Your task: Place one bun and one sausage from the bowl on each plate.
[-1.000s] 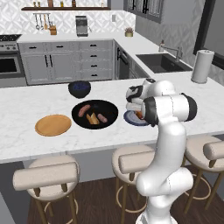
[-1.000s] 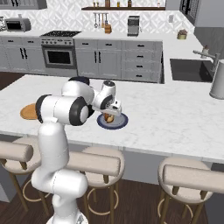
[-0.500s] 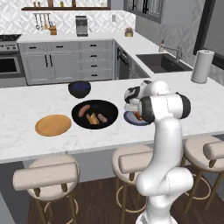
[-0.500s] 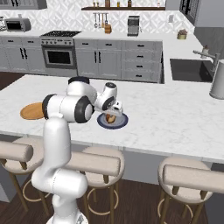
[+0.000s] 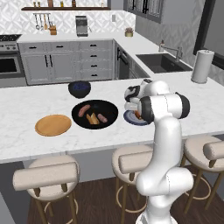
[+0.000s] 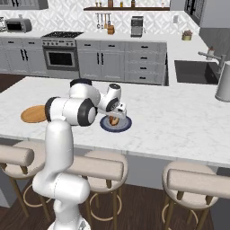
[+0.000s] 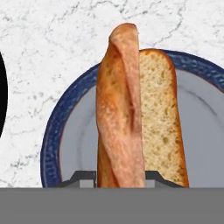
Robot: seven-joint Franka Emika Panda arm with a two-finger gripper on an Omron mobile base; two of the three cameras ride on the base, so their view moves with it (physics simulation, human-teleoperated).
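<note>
My gripper [image 7: 120, 177] is shut on an orange-brown bun [image 7: 127, 109]. Its crust is between the fingertips and a pale crumb face shows to the right. The bun [image 6: 114, 120] hangs just over the blue-grey plate [image 7: 65, 131], and I cannot tell if it touches. That plate [image 5: 129, 118] lies right of the black bowl [image 5: 109, 107], partly behind my arm. Inside the bowl are a reddish sausage [image 5: 84, 109], a yellow-tan bun [image 5: 92, 118] and a pinkish sausage [image 5: 103, 117]. The tan wooden plate [image 5: 53, 125] lies bare to the bowl's left.
A small dark blue bowl [image 5: 79, 88] stands behind the black bowl. A paper towel roll [image 5: 200, 66] stands at the counter's far right near the sink [image 5: 164, 62]. Stools [image 5: 46, 175] line the counter's near edge.
The hand has shifted only slightly over the blue-grey plate, still shut on the bun. The things in the bowl have not moved.
</note>
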